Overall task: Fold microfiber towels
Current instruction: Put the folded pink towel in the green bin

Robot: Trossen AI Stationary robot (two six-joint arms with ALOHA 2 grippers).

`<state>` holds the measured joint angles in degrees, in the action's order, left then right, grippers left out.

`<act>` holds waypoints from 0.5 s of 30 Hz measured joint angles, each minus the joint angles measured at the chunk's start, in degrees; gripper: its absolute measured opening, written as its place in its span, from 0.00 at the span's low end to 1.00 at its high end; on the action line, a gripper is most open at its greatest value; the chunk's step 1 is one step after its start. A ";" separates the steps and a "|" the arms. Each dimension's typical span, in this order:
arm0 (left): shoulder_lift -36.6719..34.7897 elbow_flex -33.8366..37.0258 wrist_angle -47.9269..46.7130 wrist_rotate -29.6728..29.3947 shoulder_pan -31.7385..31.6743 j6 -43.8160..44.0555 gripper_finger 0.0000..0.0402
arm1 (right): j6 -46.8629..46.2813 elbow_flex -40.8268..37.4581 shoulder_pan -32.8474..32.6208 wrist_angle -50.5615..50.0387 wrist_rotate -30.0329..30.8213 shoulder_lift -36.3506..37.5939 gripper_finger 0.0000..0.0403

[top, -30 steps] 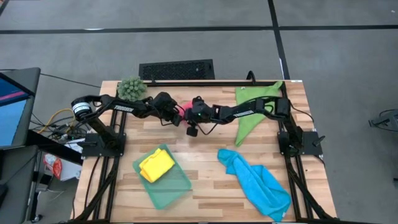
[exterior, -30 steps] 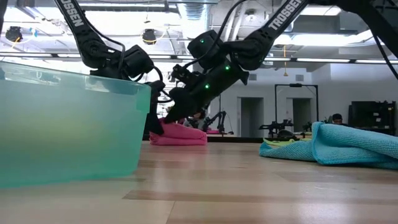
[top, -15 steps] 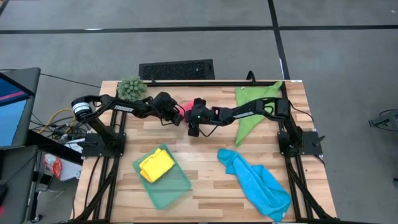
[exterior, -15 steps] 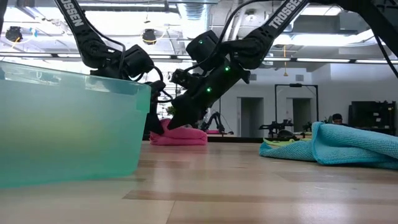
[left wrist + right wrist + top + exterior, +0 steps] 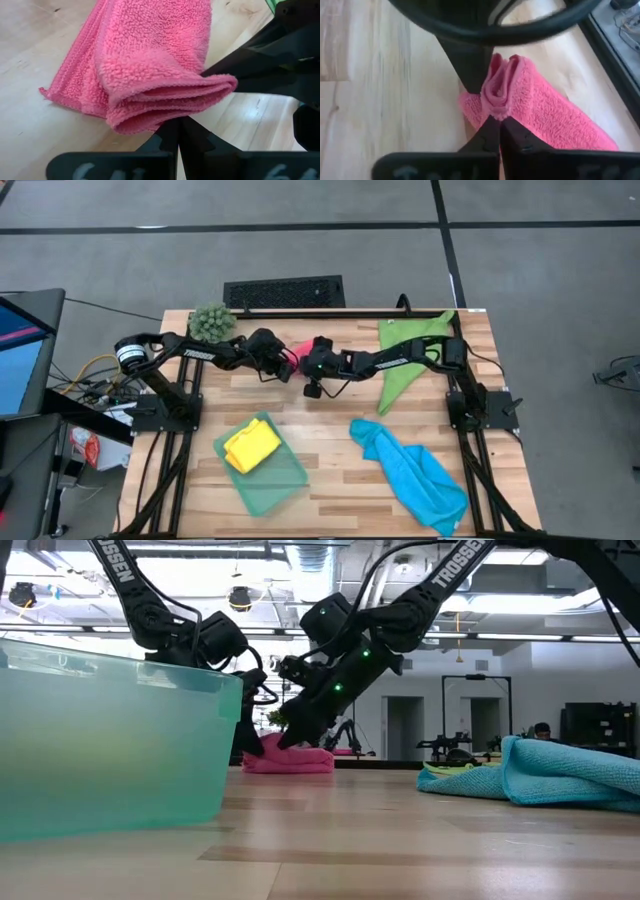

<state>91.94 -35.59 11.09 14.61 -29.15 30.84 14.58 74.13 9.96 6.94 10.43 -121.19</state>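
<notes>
Right pincer [image 5: 291, 736] has closed its fingers on the upper fold of the pink towel [image 5: 290, 757].

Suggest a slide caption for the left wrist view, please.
Left gripper shut on the folded pink towel lying on the wooden table.

"TROSSEN" is lettered in white on both dark arms [image 5: 455, 564].

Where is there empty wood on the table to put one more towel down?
Bare wood lies between the teal tray and the blue towel, and along the left edge beside the tray. It is crowded at the back middle, where the left gripper and right gripper meet, both shut on the pink towel, with the green towel beside them.
</notes>
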 joint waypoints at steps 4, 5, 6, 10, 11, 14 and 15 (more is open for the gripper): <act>0.00 0.00 0.00 0.00 0.00 -0.03 0.00 | -4.42 0.00 0.23 -1.31 5.12 0.64 0.02; 0.00 0.00 0.00 0.00 0.00 -0.05 0.00 | -5.24 -0.02 0.57 -1.46 6.72 1.09 0.02; 0.00 0.00 0.00 -0.05 0.00 -0.10 0.00 | -5.63 -0.01 1.08 -1.59 7.78 1.76 0.01; 0.00 0.00 0.00 -1.49 0.00 -0.90 0.00 | -6.03 0.00 3.33 -2.32 10.04 4.89 0.01; 0.00 0.00 0.00 -2.11 0.00 -1.14 0.00 | -6.04 0.00 3.87 -2.20 10.52 5.72 0.01; 0.00 0.00 0.54 -4.50 0.00 -1.23 0.00 | -6.07 0.00 5.12 -2.23 10.99 8.12 0.01; 0.00 0.00 1.17 -4.81 0.00 -1.22 0.00 | -6.09 0.02 5.56 -2.23 11.64 8.79 0.01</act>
<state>91.94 -35.59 12.26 9.80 -29.15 29.62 8.49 74.15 15.52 4.71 22.07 -112.39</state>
